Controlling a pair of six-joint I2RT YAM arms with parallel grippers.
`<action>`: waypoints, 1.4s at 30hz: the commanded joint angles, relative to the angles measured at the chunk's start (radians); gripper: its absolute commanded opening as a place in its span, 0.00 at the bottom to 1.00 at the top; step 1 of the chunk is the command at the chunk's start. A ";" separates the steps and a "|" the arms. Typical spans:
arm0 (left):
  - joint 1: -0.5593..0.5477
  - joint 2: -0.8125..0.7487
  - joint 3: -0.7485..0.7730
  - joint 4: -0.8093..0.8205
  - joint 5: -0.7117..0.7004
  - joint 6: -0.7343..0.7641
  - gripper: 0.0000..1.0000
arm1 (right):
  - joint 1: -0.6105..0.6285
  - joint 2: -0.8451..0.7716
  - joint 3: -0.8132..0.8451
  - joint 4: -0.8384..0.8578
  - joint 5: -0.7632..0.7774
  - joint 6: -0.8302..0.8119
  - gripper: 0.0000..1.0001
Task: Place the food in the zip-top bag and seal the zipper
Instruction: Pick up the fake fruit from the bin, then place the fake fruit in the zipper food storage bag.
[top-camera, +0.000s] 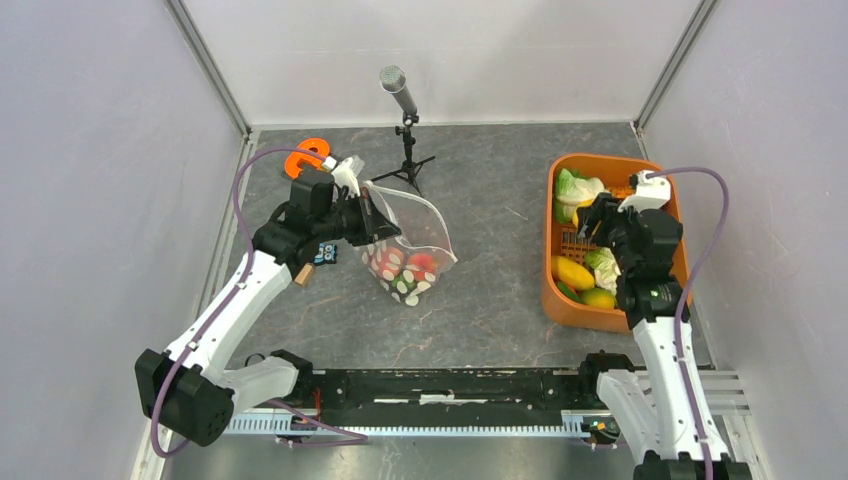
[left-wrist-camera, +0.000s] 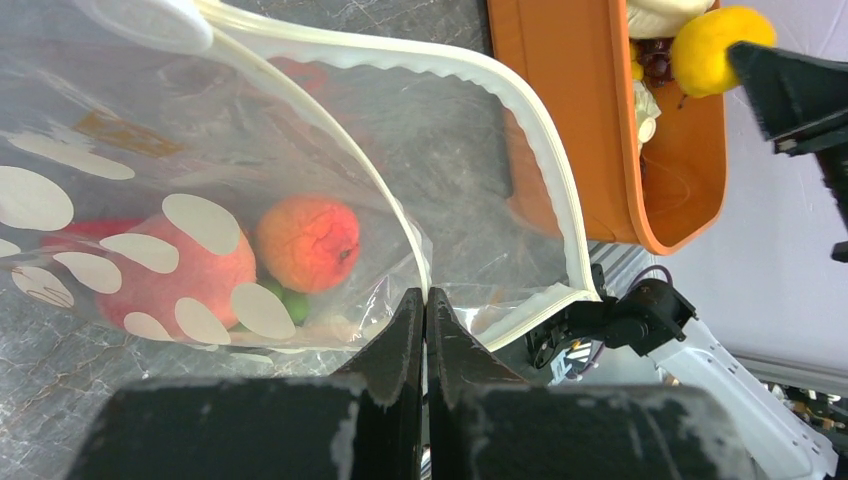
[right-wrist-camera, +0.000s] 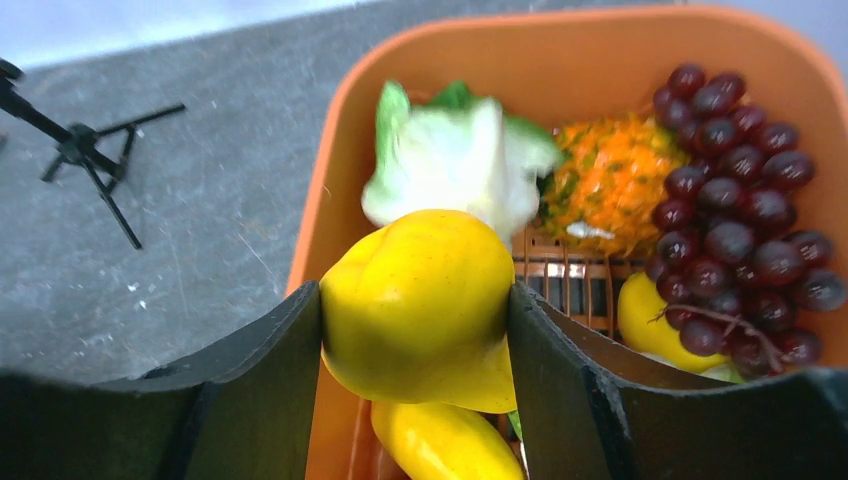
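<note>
L arm: reaches fwd from its near-left base, elbow bent, wrist turned toward table centre. L gripper (top-camera: 362, 212) has its fingers pinched flat together on the rim of the bag (top-camera: 412, 250), right at the zipper (left-wrist-camera: 545, 140), near one end of the mouth. Bag hangs from that pinch, mouth gaping, lower part resting on the table (top-camera: 500, 310). In the bag: an orange-red fruit (left-wrist-camera: 305, 243), a red piece (left-wrist-camera: 170, 275) and a green bit (left-wrist-camera: 292, 306), all at the bottom, left of the fingertips in the wrist cam.

Mic on a tripod (top-camera: 404, 110) stands behind the bag.

R arm: up from its near-right base, forearm fwd, wrist over the orange tub (top-camera: 556, 300). R gripper (right-wrist-camera: 415, 335) is clamped on a yellow pepper (right-wrist-camera: 415, 290), one finger each side. Can't tell if the pepper's fully clear of the pile. In the tub: lettuce (right-wrist-camera: 450, 165), pineapple (right-wrist-camera: 612, 175), grapes (right-wrist-camera: 740, 220), another yellow piece (right-wrist-camera: 445, 445) under the pepper.
</note>
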 joint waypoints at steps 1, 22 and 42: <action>-0.002 -0.023 -0.006 0.032 0.028 0.021 0.02 | -0.004 -0.082 0.072 0.018 0.056 0.004 0.39; -0.002 -0.007 -0.008 0.045 0.037 0.018 0.02 | -0.004 -0.075 0.031 0.207 -0.367 0.150 0.38; -0.006 0.004 -0.002 0.063 0.072 0.008 0.02 | 0.402 0.136 -0.038 0.822 -0.589 0.437 0.40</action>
